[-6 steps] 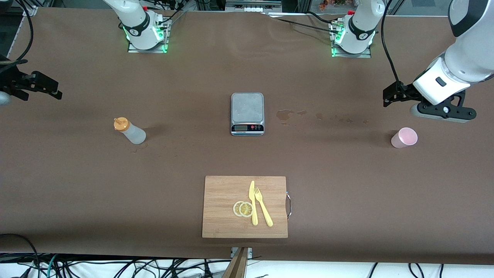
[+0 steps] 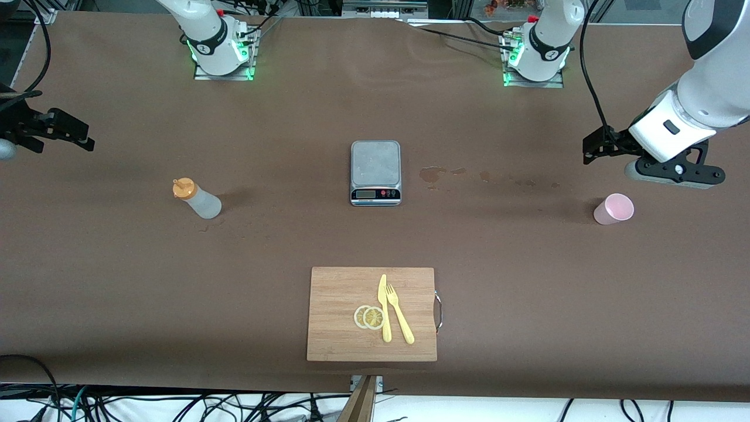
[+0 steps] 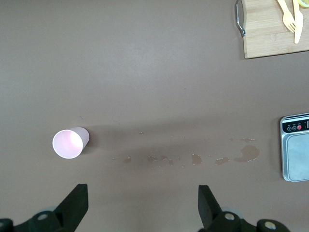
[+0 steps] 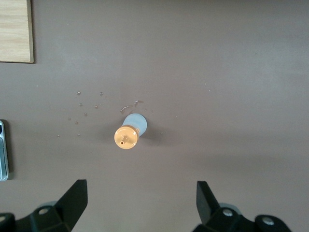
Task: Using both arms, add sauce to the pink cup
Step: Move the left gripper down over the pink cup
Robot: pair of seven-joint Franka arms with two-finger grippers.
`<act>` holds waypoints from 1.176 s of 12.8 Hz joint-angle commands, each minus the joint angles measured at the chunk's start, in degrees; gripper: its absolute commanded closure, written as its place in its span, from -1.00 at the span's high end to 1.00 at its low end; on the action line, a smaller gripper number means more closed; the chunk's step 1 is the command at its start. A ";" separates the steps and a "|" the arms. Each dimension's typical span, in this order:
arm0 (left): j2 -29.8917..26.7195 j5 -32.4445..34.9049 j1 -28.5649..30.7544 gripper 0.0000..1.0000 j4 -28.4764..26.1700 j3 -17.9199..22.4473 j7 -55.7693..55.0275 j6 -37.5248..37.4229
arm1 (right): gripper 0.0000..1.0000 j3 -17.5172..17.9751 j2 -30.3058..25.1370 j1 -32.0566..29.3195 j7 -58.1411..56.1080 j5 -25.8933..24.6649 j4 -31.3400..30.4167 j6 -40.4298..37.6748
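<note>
- Looks to me like the very start of the job: nothing has been picked up, and both arms are only getting into place over their targets.
- The sauce (image 2: 197,199) stands upright on the tabletop (image 2: 293,234) toward the right arm's end, orange cap on, with a few small droplets on the surface around it.
- The pink cup (image 2: 613,209) stands upright and empty toward the left arm's end, well apart from the bottle, with the kitchen scale (image 2: 375,172) between them.
- The right claw (image 4: 140,203) hangs high over the tabletop near the bottle, fingers spread wide, holding nothing.
- The left claw (image 3: 142,205) hangs high above the tabletop, well clear of the cup, also spread wide and empty; that arm bends in from the table's end with its wrist pointed down.
- Next, I'd guess each claw has to centre over its own item and come down, one around the bottle's body, the other around the cup wall.
- The bottle is soft, so a hard squeeze could spurt sauce early.
</note>
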 commanded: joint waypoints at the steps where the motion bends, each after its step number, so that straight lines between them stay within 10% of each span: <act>1: 0.92 -0.28 0.15 1.00 1.87 -0.22 -0.04 -1.29 | 1.00 0.02 0.02 -0.29 0.23 -0.15 0.37 -0.29; 15: 0.92 -0.28 -0.19 1.00 1.43 -0.40 0.57 -2.43 | 1.00 -0.51 0.02 -0.20 0.31 0.03 0.37 0.41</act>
